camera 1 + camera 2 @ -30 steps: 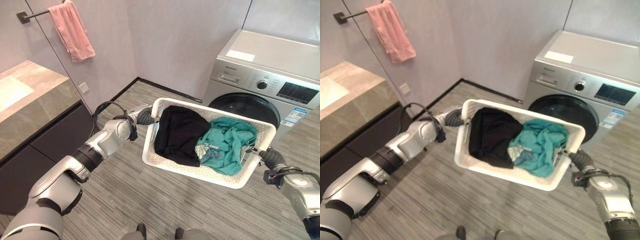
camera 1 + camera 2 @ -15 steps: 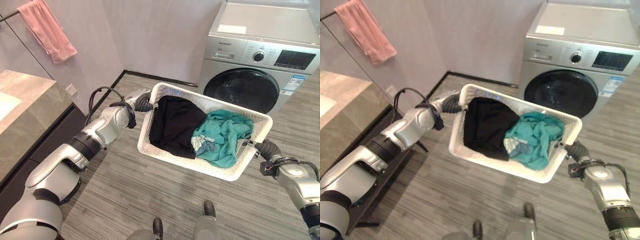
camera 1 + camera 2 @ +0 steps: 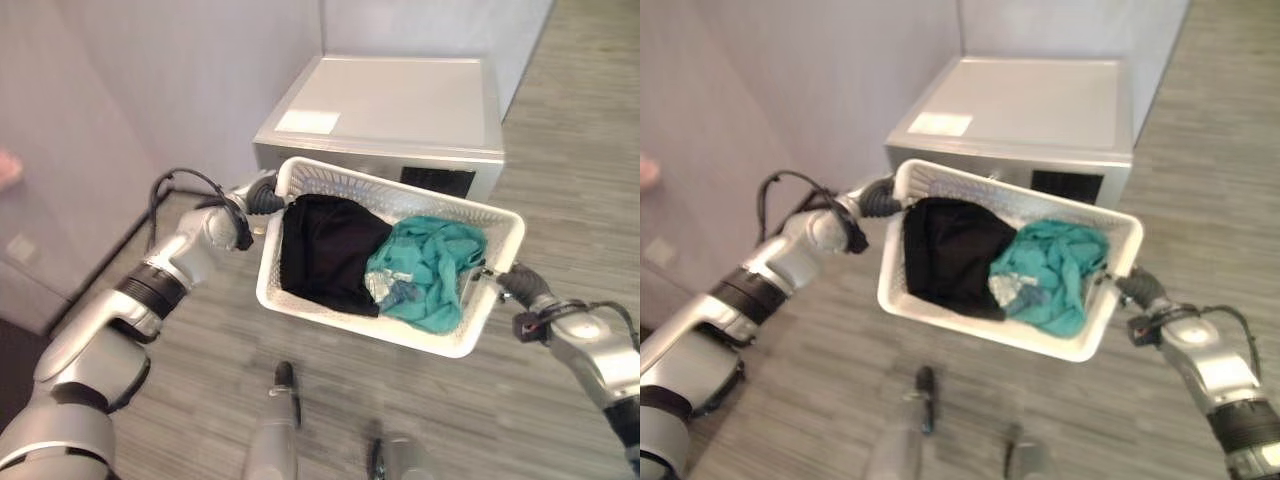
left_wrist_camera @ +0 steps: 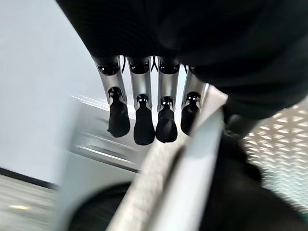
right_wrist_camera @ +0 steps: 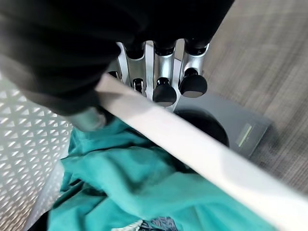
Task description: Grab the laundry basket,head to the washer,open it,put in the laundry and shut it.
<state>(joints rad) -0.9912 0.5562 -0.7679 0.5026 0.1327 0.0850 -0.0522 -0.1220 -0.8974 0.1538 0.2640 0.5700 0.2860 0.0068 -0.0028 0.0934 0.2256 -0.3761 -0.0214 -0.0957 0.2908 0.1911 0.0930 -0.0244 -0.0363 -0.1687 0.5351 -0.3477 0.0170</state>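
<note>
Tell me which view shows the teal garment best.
The left eye view: the teal garment lies whole in the white basket, beside the black garment. The right eye view shows the same. The right wrist view shows part of it close up, under the basket's rim; the left wrist view shows none.

we count one white laundry basket (image 3: 478,330), carried in the air. inside it we see two pieces of laundry: one black garment (image 3: 325,245) and one teal garment (image 3: 430,265), lying side by side and touching. one silver washer (image 3: 395,105) stands beyond the basket. two robot hands show, one at each short end of the basket: one left hand (image 3: 262,195) and one right hand (image 3: 512,282)
</note>
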